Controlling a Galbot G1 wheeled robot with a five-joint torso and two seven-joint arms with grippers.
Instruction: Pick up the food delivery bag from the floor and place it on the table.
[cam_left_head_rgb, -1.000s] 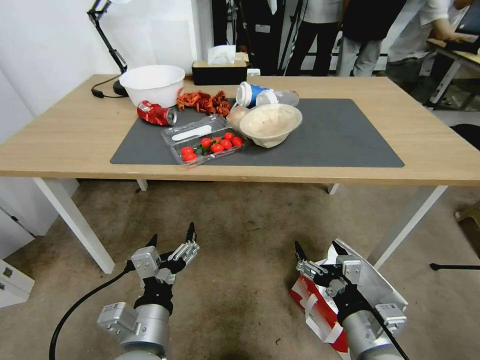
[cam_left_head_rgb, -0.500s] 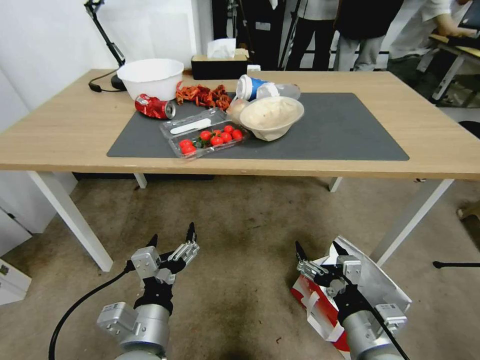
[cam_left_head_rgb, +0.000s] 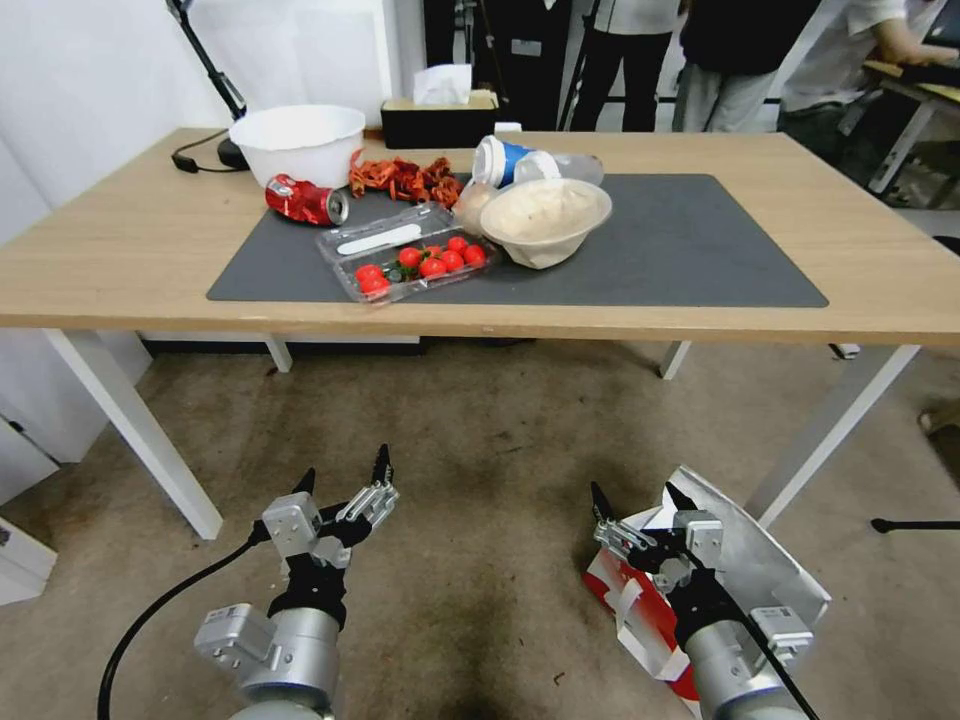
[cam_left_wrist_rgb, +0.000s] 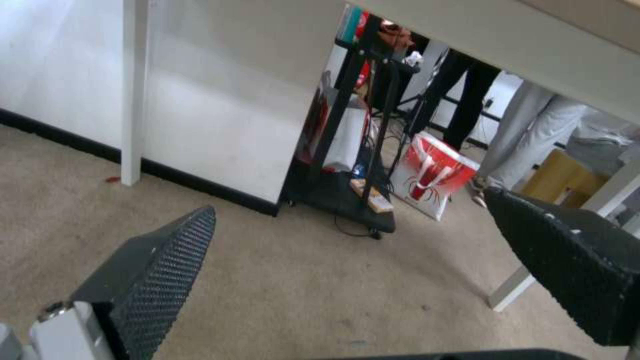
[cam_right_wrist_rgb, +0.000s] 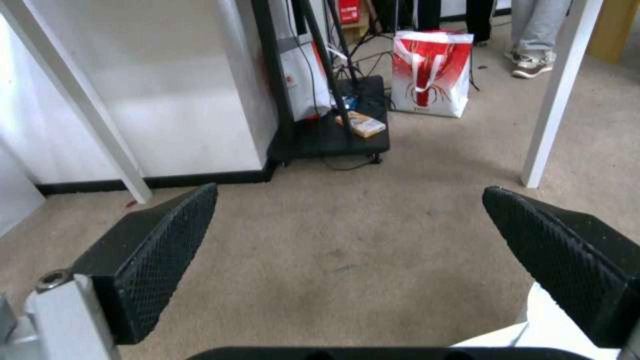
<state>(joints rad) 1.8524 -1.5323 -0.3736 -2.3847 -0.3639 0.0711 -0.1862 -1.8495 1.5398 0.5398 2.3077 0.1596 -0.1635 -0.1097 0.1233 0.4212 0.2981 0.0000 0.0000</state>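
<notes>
We take the table (cam_left_head_rgb: 120, 260) as our landmark: its light wood top spans the upper half of the head view, and its white legs reach down to the floor (cam_left_head_rgb: 480, 440), a worn beige carpet with dark stains. The food delivery bag (cam_left_head_rgb: 745, 560) lies on that carpet on our side of the table, close to the near right leg, tipped so that its silver foil lining faces up while its red-and-white side and a white strap handle show toward the carpet. Our right gripper (cam_left_head_rgb: 637, 496) hangs low in front of the table, right over the bag's far-left part, its jaws spread wide and holding nothing; in the right wrist view a white edge of the bag (cam_right_wrist_rgb: 533, 325) shows beside one black ribbed fingertip (cam_right_wrist_rgb: 567, 260). Our left gripper (cam_left_head_rgb: 344, 472) hovers over bare carpet on the near side of the table, well apart from the bag, jaws likewise spread and empty. On the table's dark grey mat (cam_left_head_rgb: 700, 250) sit a clear tray of tomatoes (cam_left_head_rgb: 410, 265), a beige bowl (cam_left_head_rgb: 548, 220), a crushed red can (cam_left_head_rgb: 305, 199) and a tipped bottle (cam_left_head_rgb: 530, 168), with a white bowl (cam_left_head_rgb: 297, 143) at the mat's far left corner.
</notes>
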